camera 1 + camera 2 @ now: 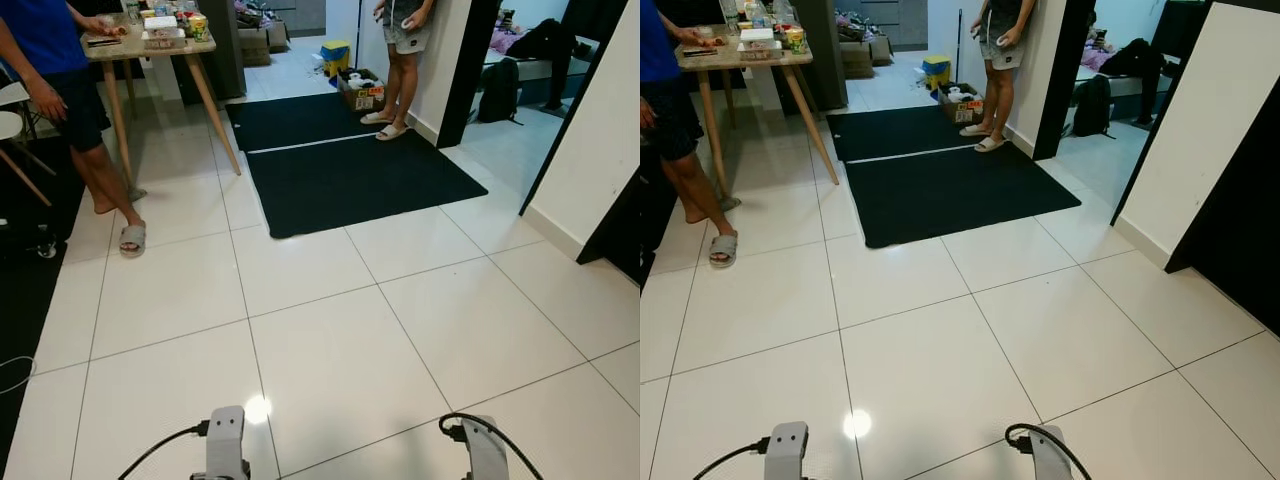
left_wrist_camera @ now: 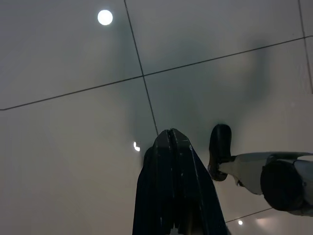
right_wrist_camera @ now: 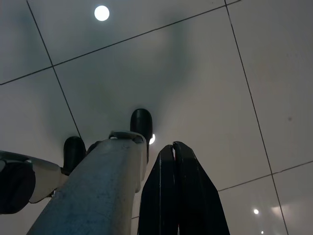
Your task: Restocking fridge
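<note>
A small wooden table [image 1: 150, 48] at the far left carries boxes and cans [image 1: 163, 31] of groceries. Both arms hang idle; their wrists show at the bottom edge of the eye views, left arm [image 1: 227, 445] and right arm [image 1: 485, 448]. My left gripper [image 2: 171, 134] points down at the white tiled floor, fingers pressed together with nothing between them. My right gripper [image 3: 173, 147] is likewise shut and empty above the tiles, beside my own leg [image 3: 98, 186].
A person in blue [image 1: 55, 90] stands at the table on the left. Another person [image 1: 402, 60] stands by the far doorway beside a box [image 1: 360, 92]. A black mat [image 1: 350, 170] lies ahead. A dark doorway [image 1: 520, 70] opens at right, a white wall panel [image 1: 600, 150] nearer.
</note>
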You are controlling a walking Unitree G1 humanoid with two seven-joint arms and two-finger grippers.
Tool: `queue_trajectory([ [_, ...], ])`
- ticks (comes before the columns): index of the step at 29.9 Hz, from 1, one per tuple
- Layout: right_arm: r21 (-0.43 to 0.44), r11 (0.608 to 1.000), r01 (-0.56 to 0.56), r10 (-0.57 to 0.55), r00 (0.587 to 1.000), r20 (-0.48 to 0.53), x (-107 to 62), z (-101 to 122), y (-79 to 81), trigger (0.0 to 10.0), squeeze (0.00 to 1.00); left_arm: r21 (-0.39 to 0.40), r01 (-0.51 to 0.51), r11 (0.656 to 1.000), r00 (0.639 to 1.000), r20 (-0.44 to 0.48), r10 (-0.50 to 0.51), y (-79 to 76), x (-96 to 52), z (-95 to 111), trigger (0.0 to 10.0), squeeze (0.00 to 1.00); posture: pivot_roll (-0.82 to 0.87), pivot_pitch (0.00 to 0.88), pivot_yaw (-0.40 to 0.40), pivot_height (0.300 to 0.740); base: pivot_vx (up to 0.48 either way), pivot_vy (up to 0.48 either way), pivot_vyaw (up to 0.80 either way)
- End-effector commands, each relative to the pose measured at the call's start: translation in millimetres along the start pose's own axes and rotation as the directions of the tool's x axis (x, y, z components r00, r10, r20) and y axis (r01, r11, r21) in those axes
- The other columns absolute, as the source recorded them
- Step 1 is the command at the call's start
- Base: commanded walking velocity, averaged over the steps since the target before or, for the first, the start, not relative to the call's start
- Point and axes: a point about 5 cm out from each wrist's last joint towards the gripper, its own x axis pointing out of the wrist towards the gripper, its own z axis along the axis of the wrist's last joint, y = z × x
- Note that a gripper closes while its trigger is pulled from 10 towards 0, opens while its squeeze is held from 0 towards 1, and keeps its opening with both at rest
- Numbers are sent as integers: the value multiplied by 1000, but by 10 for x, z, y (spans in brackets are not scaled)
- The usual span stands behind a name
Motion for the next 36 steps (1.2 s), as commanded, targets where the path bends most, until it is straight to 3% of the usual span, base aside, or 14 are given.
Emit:
queue_trajectory([
  [1, -5, 1000, 0, 0, 1000, -8, 0, -14, 8, 10000, 0, -16, 6, 1000, 1000, -8, -6, -22, 1, -28, 10000, 0, 13, 15, -30, 740, 0, 0, 0],
  [20, -23, 1000, -5, 5, 1000, -8, -1, -21, 4, 10000, 0, -31, 58, 998, 998, 4, -58, -91, 7, -28, 10000, 0, 13, 0, -35, 740, 0, 0, 0],
  [36, -18, 1000, -9, 9, 1000, -2, 0, -4, 8, 10000, 0, -49, 76, 996, 997, 5, -76, -91, 3, -37, 10000, 0, 11, 6, -30, 740, 307, 0, 0],
])
